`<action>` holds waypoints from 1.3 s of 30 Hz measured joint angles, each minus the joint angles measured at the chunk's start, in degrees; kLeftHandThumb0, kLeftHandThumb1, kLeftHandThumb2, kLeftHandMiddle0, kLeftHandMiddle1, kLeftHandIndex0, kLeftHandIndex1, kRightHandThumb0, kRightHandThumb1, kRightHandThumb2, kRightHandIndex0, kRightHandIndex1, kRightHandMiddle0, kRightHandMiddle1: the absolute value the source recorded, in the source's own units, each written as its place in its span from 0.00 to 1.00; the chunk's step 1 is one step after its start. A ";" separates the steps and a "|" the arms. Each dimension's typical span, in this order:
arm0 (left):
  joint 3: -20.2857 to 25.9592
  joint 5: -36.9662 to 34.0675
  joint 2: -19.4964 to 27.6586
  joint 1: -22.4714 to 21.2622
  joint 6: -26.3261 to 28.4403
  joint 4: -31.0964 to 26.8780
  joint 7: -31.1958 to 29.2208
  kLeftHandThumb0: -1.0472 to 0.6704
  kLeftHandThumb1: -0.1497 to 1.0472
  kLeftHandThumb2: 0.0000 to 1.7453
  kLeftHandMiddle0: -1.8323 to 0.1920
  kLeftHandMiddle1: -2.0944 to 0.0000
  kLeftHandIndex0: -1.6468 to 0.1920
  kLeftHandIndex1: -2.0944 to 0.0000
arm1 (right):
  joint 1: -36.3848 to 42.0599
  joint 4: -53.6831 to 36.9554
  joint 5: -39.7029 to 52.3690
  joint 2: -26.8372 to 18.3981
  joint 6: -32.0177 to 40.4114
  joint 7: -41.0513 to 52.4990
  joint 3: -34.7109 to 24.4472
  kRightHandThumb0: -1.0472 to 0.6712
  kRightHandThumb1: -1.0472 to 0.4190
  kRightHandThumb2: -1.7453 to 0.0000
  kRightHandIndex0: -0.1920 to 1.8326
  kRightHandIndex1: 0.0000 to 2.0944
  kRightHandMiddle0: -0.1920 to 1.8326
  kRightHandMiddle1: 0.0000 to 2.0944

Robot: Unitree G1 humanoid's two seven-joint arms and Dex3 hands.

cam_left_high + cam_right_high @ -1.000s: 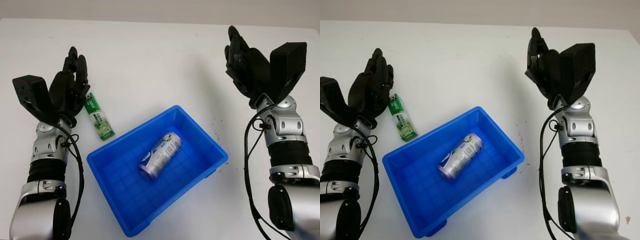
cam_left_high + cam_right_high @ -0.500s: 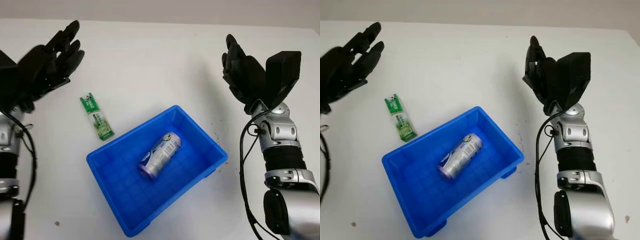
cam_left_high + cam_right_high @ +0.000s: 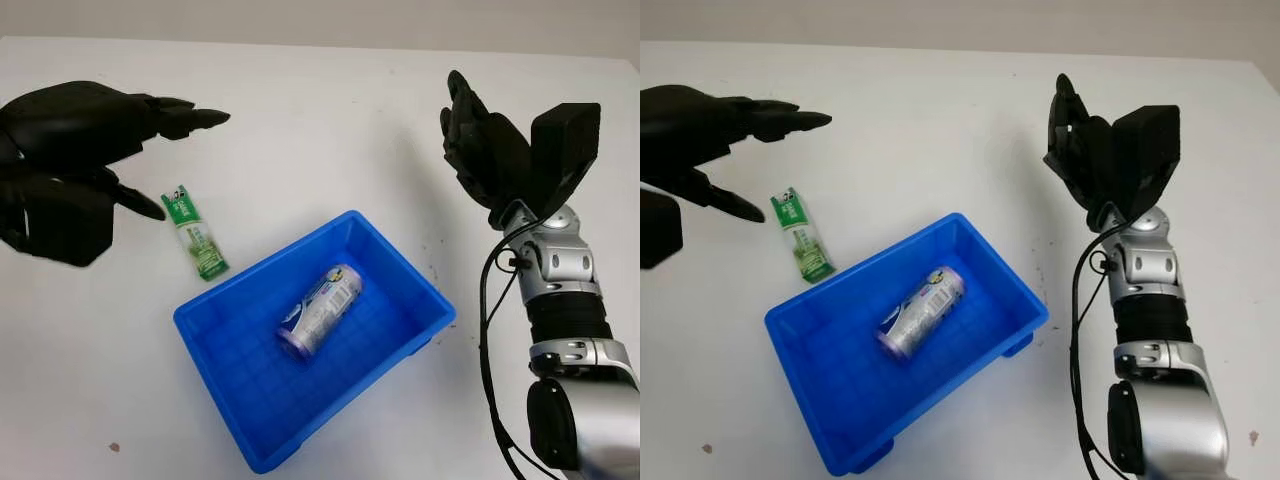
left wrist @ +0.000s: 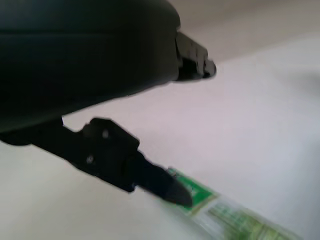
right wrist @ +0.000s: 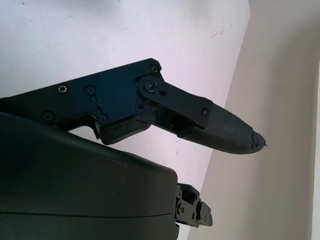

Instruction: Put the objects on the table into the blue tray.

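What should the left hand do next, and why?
Probably lower the open left hand onto the green sachet and close its fingers around it. The sachet lies on the table outside the blue tray; the can is already inside. The right hand is raised, open.

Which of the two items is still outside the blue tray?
The green sachet, lying flat on the table near the open left hand. The can already lies on its side inside the blue tray.

L hand (image 3: pixel 75 165) swung over green sachet (image 3: pixel 196 236).
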 measured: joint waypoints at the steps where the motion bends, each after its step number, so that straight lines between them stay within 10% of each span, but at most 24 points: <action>1: -1.03 2.84 0.55 -1.50 -2.38 1.15 2.04 0.34 0.81 0.03 0.85 0.98 0.82 0.97 | -0.09 0.01 -0.01 0.03 0.00 -0.07 0.04 0.16 0.00 0.51 0.00 0.00 0.00 0.00; 17: -10.85 19.89 1.40 -7.99 -14.10 9.98 19.91 0.35 0.85 0.03 0.81 0.96 0.79 0.96 | -0.54 0.02 0.30 0.03 0.47 -0.21 -0.11 0.16 0.00 0.52 0.00 0.00 0.00 0.00; 28: -11.07 8.46 -2.55 -1.72 -12.97 15.66 15.91 0.35 0.88 0.04 0.75 0.95 0.74 0.94 | -0.48 -0.22 0.30 -0.01 0.85 0.12 -0.17 0.16 0.00 0.51 0.00 0.00 0.00 0.00; 31: -12.93 18.34 -1.44 -1.12 -12.96 12.65 24.68 0.48 0.96 0.04 0.70 0.92 0.70 0.91 | -0.46 -0.53 0.46 -0.04 1.21 0.32 -0.28 0.17 0.00 0.51 0.00 0.00 0.00 0.00; 34: -17.14 31.74 0.25 -1.22 -11.71 10.08 41.85 0.54 0.99 0.03 0.80 0.34 0.78 0.45 | -0.44 -0.55 0.50 -0.03 1.21 0.35 -0.30 0.17 0.00 0.51 0.00 0.00 0.00 0.00; 39: -27.02 49.09 1.07 -2.17 -3.23 11.76 69.02 0.56 1.00 0.07 0.79 0.02 0.82 0.08 | -0.44 -0.56 0.66 -0.04 1.69 0.57 -0.33 0.17 0.00 0.51 0.00 0.00 0.00 0.00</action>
